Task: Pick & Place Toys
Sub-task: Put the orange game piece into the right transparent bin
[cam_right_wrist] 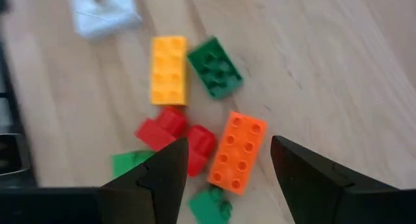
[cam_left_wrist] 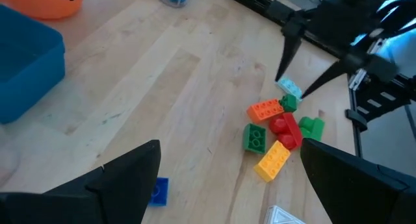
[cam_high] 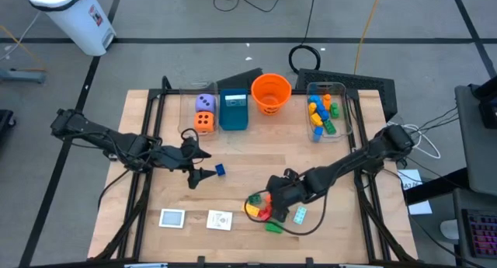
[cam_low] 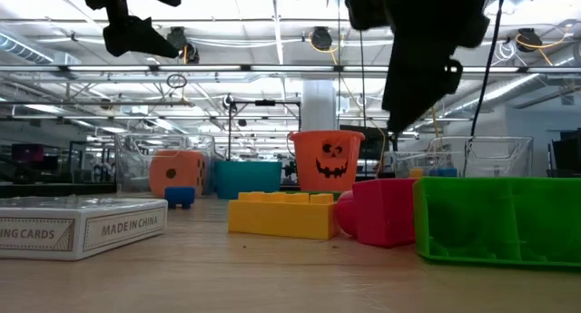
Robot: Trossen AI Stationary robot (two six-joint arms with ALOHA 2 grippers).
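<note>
High view: the wooden table carries a cluster of bricks near its front edge, right of centre. The right gripper hangs directly over that cluster and hides part of it. The left gripper sits left of centre, with a small blue brick just beside it. Two white cards lie at the front left. At the back stand a purple die and an orange die, a teal box, an orange bucket and a clear bin holding more bricks.

Low view: this view alone shows heights. Both arms are raised off the table; no brick is lifted. A yellow brick, a red brick and a large green brick rest flat on the wood. A card box lies at the left.

Left wrist view: the left fingers stand wide apart with nothing between them. The small blue brick lies on the table near one finger. Farther off, the cluster shows in full, including a pale blue brick under the other arm's fingertips.

Right wrist view: the right fingers are apart, holding nothing, above an orange brick and red bricks. A yellow brick and a green brick lie touching beyond them.
</note>
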